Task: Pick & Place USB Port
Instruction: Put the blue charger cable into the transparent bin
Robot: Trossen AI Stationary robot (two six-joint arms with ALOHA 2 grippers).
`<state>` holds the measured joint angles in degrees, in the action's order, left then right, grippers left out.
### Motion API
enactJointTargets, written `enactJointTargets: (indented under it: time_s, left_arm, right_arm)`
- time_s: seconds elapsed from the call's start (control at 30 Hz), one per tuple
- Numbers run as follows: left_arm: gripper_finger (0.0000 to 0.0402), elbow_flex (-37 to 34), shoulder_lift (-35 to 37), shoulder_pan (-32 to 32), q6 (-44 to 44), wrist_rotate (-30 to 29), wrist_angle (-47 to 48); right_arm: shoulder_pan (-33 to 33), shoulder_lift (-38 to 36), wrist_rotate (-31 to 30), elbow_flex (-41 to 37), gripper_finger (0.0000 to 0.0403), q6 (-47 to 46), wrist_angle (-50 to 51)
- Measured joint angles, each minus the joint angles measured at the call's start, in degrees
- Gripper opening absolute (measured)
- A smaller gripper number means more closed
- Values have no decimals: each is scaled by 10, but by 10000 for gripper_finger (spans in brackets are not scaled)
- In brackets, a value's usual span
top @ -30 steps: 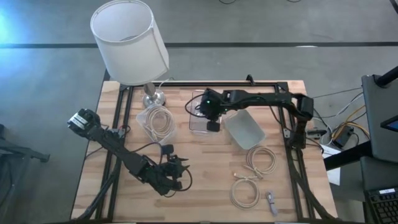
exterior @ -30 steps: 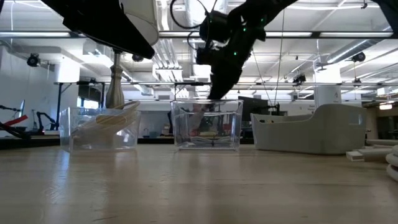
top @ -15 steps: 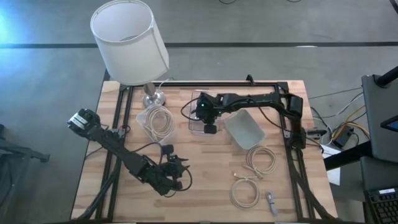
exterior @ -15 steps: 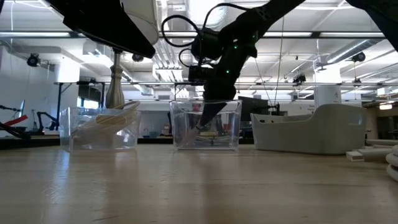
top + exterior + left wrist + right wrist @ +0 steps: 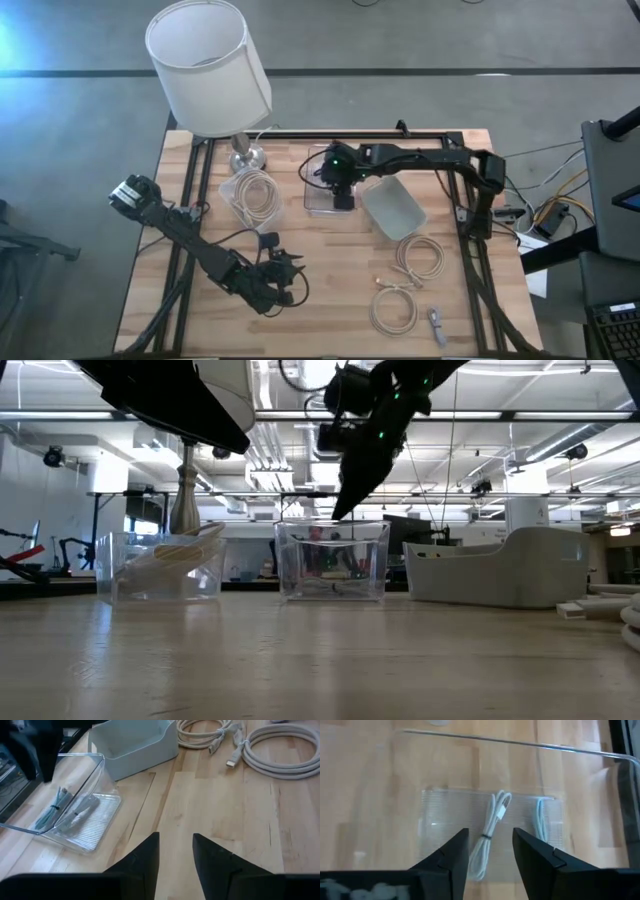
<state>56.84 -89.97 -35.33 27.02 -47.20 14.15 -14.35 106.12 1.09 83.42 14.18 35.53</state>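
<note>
A white bundled USB cable point(image 5: 496, 815) lies flat on the floor of a clear box point(image 5: 312, 203), beside a thinner greenish cable point(image 5: 540, 817). My right gripper point(image 5: 490, 832) hangs open just above that box's rim point(image 5: 333, 523), fingers pointing down, one on each side of the white cable and not touching it. It also shows in the high view as my right gripper point(image 5: 342, 198). My left gripper point(image 5: 288, 272) waits open over bare wood at the near left; the left wrist view shows my left gripper point(image 5: 175, 837) with nothing between its fingers.
A second clear box point(image 5: 252, 195) with a coiled cable stands left of the first, by the lamp point(image 5: 210, 65). A white bin point(image 5: 392, 207) sits right of it. Coiled cables point(image 5: 420, 258) and a small grey piece point(image 5: 437, 325) lie at the near right.
My right gripper has dipped down into the clear box, a little toward the table's left, then risen back above its rim. The white cable lies on the box floor below it.
</note>
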Motion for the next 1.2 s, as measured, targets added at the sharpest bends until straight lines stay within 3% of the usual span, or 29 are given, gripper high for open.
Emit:
enactJointTargets:
  time_s: [0.33, 0.77, 1.0, 1.2]
  left_arm:
    - [122, 0, 0, 0, -4, 0, 1]
    - [122, 0, 0, 0, -3, 0, -2]
    - [122, 0, 0, 1, -13, -5, -2]
    - [122, 2, 0, 14, -15, -8, -6]
  right_arm:
    - [83, -99, 2, 0, 161, -116, 100]
    - [272, -161, 3, -4, 139, -292, 176]
    - [383, -152, 4, -31, 147, -468, 196]
    - [479, -153, 5, -92, 150, -706, 200]
